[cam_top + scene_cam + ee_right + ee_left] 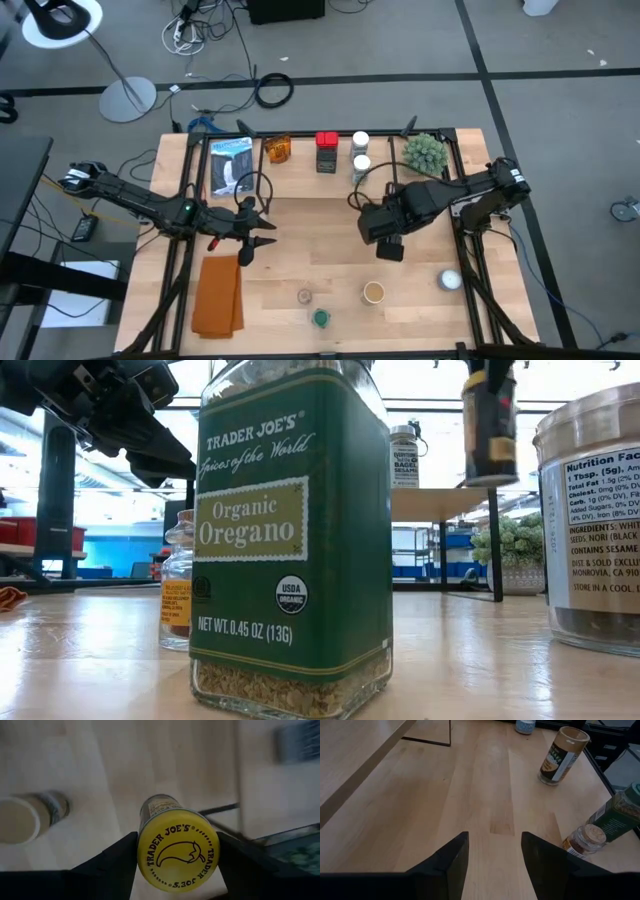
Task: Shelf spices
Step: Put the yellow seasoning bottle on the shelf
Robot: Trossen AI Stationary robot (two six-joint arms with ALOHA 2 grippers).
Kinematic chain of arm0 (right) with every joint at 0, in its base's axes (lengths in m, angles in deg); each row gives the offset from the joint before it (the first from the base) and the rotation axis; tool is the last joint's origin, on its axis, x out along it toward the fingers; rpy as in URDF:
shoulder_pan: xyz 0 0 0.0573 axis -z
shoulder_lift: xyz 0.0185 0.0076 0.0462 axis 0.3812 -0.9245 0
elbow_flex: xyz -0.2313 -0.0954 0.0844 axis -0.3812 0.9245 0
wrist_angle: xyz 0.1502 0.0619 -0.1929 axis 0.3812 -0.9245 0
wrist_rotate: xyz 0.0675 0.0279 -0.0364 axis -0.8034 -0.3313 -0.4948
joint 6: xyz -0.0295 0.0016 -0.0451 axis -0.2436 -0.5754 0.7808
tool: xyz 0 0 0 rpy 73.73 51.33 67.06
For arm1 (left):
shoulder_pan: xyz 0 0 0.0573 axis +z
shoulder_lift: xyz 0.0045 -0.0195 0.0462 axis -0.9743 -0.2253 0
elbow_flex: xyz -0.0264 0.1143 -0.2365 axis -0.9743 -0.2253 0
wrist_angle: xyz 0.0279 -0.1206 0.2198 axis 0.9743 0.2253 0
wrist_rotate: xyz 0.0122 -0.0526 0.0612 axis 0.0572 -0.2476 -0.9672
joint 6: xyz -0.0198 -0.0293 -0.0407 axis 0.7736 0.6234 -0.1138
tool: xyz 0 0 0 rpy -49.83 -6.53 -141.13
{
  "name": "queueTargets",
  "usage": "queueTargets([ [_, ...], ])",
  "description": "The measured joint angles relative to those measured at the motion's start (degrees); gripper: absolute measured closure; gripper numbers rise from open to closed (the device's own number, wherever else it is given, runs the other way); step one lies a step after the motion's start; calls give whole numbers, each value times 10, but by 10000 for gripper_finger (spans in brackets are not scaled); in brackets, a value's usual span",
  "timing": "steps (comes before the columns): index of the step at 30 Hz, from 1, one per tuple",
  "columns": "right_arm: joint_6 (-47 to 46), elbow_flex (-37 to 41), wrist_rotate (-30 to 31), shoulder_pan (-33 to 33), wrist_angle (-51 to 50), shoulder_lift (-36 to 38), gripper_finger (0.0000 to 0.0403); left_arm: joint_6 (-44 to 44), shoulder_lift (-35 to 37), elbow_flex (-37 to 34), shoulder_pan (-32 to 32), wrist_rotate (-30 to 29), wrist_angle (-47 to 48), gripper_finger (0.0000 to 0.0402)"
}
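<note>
Spices are mid-shelving — right gripper (pixel 176 851) is clamped on the yellow-lidded jar (pixel 178 849), lifted above the table for carrying to the shelf (pixel 300 172), left gripper (pixel 495 862) waits open.

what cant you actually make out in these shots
- Yellow-lidded Trader Joe's jar clamped in the right gripper: right wrist view shows mainly its lid; body label blurred.
- Tall green oregano jar: fills the low view and hides the table behind it.
- Light-wood shelf on black legs: in the high view the jar labels there are too small to read.
- Left gripper: open, empty.
</note>
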Motion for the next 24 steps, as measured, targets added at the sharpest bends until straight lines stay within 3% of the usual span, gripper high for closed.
queueTargets([
  [14, 53, -17, 35, 115, -2, 85, 158, 1, 0, 0, 0, 10, 0, 215],
  [24, 139, -17, 23, 262, -2, 106, 158, 1, 0, 0, 0, 12, 0, 215],
])
